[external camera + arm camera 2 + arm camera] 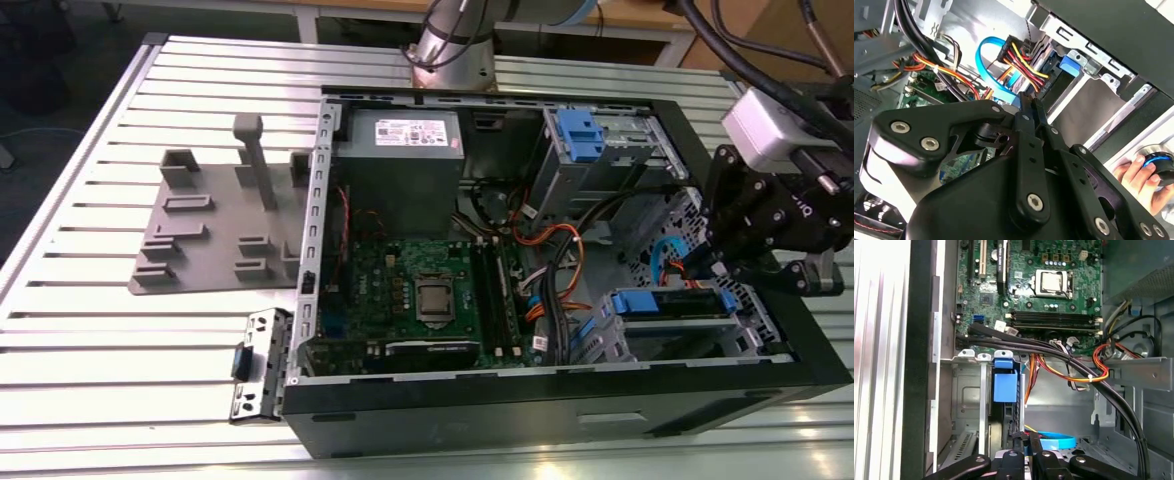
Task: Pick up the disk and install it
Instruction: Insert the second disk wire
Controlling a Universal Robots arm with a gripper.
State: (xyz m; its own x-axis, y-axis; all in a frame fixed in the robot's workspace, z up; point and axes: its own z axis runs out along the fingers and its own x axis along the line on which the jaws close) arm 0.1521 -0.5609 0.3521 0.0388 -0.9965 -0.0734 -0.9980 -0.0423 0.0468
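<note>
1. Slatted table (80,300): carries the open computer case (534,420), which lies along its edge on the exterior view's right.
2. Power-supply box (400,160): in a far corner of the case; not the task's thing.
3. Gripper (1027,439): hangs inside the case by its edge on the exterior view's right. The jaws are pressed narrow, with something thin, likely a cable lead, between them.
4. The disk (638,302): appears to sit in the bay at the near corner of the case on the exterior view's right, just beside the gripper. Its blue rails show; whether it is fully seated cannot be told.
5. Cables (1019,62): red, yellow and blue leads crowd close around the fingertips. Likely hazard: a finger hooks a lead and pulls its plug loose, or pushes the disk askew in its rails.
6. A person's hand (1134,175): outside the case wall, near the arm; contact is possible.
</note>
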